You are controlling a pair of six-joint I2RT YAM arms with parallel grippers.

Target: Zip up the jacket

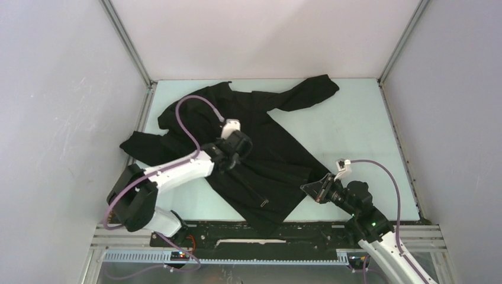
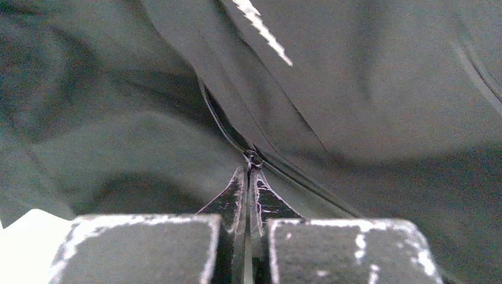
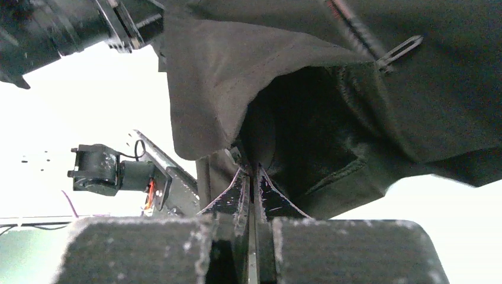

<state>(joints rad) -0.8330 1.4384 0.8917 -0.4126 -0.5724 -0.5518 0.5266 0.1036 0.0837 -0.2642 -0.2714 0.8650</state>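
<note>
Black jacket (image 1: 272, 148) pinched in two places.
It lies on the surface (image 1: 355, 130) from far edge to near edge; left pincer (image 2: 249, 171) is closed on the zip pull (image 2: 253, 158), right pincer (image 3: 251, 173) grips its bottom edge.

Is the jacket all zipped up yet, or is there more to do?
Partway. Done: from the hem side up to the zipper slider, the jacket's front looks joined. In hand: the left gripper pinches the slider while the right gripper grips the lower edge. Left: beyond the slider the front gapes open.
</note>
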